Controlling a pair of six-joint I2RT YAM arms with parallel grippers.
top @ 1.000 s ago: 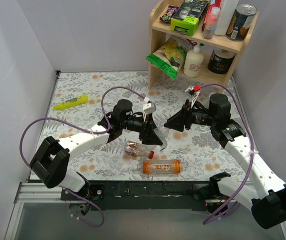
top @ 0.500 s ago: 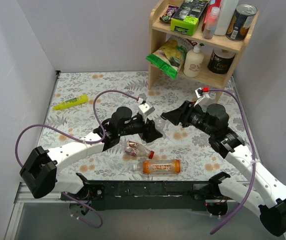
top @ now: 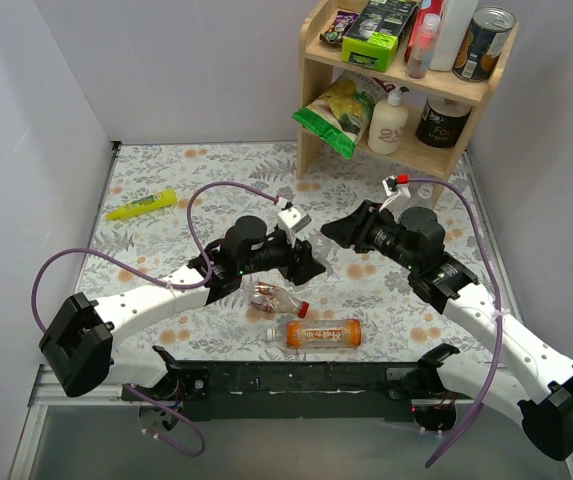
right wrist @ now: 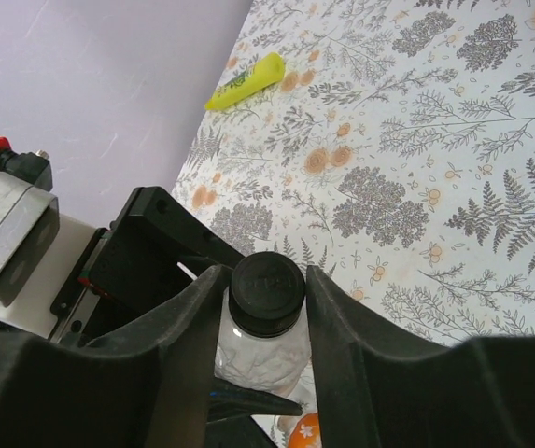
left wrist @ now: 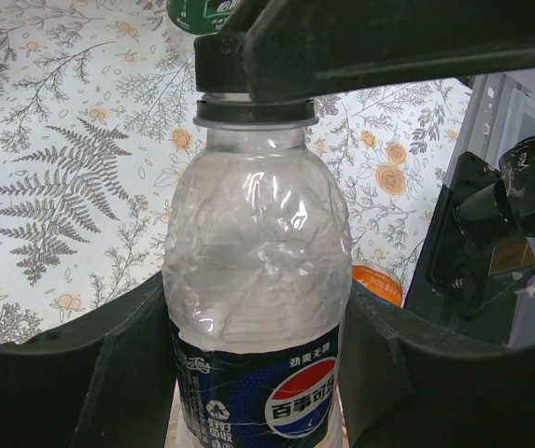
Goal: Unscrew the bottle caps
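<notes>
My left gripper (top: pixel 309 260) is shut on the dark-blue-labelled clear bottle (left wrist: pixel 258 280) and holds it off the table; the bottle barely shows between the two grippers in the top view (top: pixel 320 246). Its black cap (right wrist: pixel 267 289) sits between my right gripper's (right wrist: pixel 265 291) two fingers, which press on both its sides. In the top view the right gripper (top: pixel 333 233) meets the left one above the mat. The reddish-labelled bottle (top: pixel 274 298) with a red cap (top: pixel 303 309) and the orange bottle (top: pixel 323 333) lie on the mat near the front edge.
A wooden shelf (top: pixel 311 60) with tins, a snack bag and a white pump bottle (top: pixel 389 120) stands at the back right. A yellow tube (top: pixel 142 205) lies at the back left. Something green-labelled (left wrist: pixel 202 13) lies beyond the held bottle.
My left gripper has turned, shifted a little toward the back and brought the bottle toward the right gripper. My right gripper has swung in and closed round the black cap.
</notes>
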